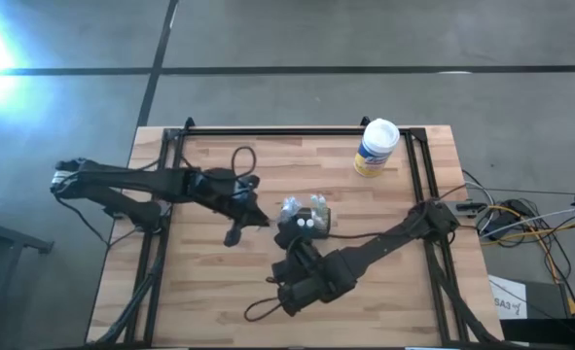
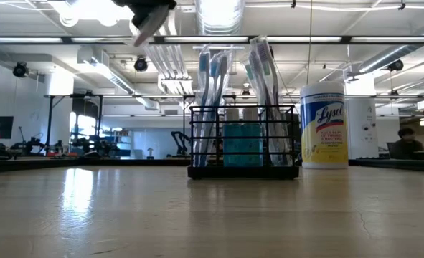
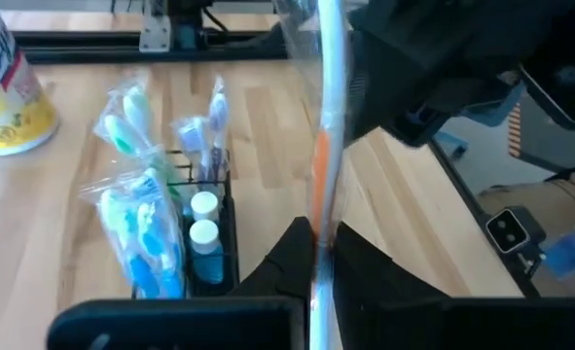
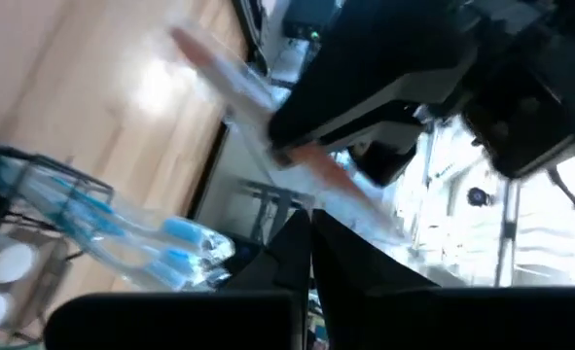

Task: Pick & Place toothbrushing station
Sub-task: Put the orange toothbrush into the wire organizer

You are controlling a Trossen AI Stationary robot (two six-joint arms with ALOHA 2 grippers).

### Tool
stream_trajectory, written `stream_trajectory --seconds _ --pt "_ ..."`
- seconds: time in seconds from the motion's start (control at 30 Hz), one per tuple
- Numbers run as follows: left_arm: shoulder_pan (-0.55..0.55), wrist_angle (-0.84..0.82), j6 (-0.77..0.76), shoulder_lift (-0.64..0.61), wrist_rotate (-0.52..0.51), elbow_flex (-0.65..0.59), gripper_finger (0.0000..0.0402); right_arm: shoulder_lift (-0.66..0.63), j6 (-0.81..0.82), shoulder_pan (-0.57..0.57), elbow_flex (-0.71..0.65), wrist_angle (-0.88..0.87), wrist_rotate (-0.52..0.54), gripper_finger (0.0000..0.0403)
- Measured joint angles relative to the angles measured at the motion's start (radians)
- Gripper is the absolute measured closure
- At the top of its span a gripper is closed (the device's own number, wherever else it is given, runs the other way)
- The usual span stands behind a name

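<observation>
The toothbrushing station (image 1: 305,216) is a black wire box standing on its base mid-table. Wrapped blue toothbrushes and two white-capped bottles stand in it (image 2: 244,143) (image 3: 185,243). My left gripper (image 3: 318,238) is to its left (image 1: 255,216), high above the table, shut on a clear-wrapped toothbrush with an orange handle (image 3: 324,117). My right gripper (image 4: 309,219) is shut, just near of the station (image 1: 297,243). The same wrapped toothbrush (image 4: 316,160) crosses just beyond its fingertips, where the left gripper (image 4: 365,87) holds it. My left gripper pinches the wrapped toothbrush between its two fingers at the orange part of the handle (image 3: 318,209). The toothbrush juts far out past the fingertips, lifted clear of the table. My right gripper: I cannot tell whether its shut fingertips touch the clear wrapper (image 4: 365,209) beside them.
A white canister with a yellow label (image 1: 376,148) (image 2: 324,125) stands at the table's far right. Black rails (image 1: 297,131) frame the wooden top. Bare wood lies near the front edge and at the left. Cables hang off the right side (image 1: 521,219).
</observation>
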Motion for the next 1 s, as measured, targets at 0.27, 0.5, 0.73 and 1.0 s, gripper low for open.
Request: stream_trajectory --seconds 0.27,0.5,0.73,1.0 --pt "0.001 0.018 -0.002 -0.22 -0.054 -0.157 0.0381 -0.053 0.052 0.042 -0.001 0.024 -0.053 0.0394" --pt "-0.011 0.037 -0.003 -0.519 -0.053 -0.364 0.0381 -0.199 0.412 -0.023 -0.061 -0.027 -0.677 0.0394" --pt "-0.026 0.072 0.0 -0.782 -0.052 -0.537 0.0381 -0.398 0.398 -0.102 -0.46 0.468 -0.917 0.0394" --pt "-0.027 0.08 0.007 -0.904 -0.051 -0.614 0.0381 -0.673 0.428 -0.192 -1.066 1.358 -1.129 0.0394"
